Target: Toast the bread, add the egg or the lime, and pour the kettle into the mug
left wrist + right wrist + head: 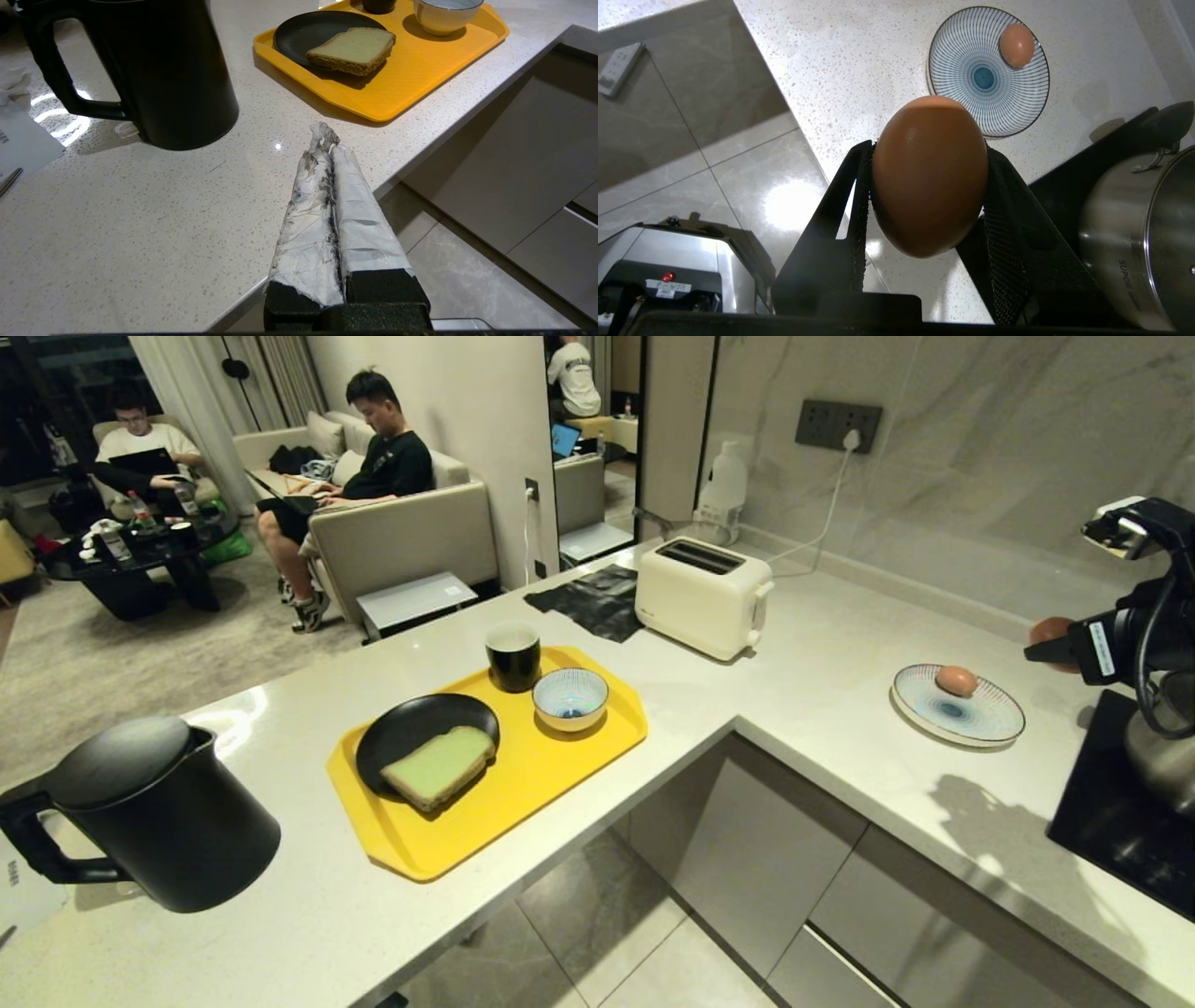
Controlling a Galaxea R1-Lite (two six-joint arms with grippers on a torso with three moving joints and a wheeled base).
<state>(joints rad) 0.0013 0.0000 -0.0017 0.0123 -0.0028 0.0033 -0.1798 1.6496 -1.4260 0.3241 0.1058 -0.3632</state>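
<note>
My right gripper [930, 150] is shut on a light-brown egg [930, 196], held in the air above the counter at the far right of the head view [1053, 649]. A second egg [956, 680] lies on a striped plate [990, 719]. The bread [439, 766] rests on a black plate [401, 733] on the yellow tray [560, 784], beside the black mug [513, 655]. The black kettle [159, 812] stands at the near left. My left gripper [327, 140] hangs shut and empty by the counter edge near the kettle [163, 70]. No lime is in view.
A cream toaster [702, 595] stands plugged in at the back. A blue-striped bowl [570, 698] sits on the tray. A steel pot [1143, 233] stands on a black hob [1111, 821] under my right arm. Several people sit in the room behind.
</note>
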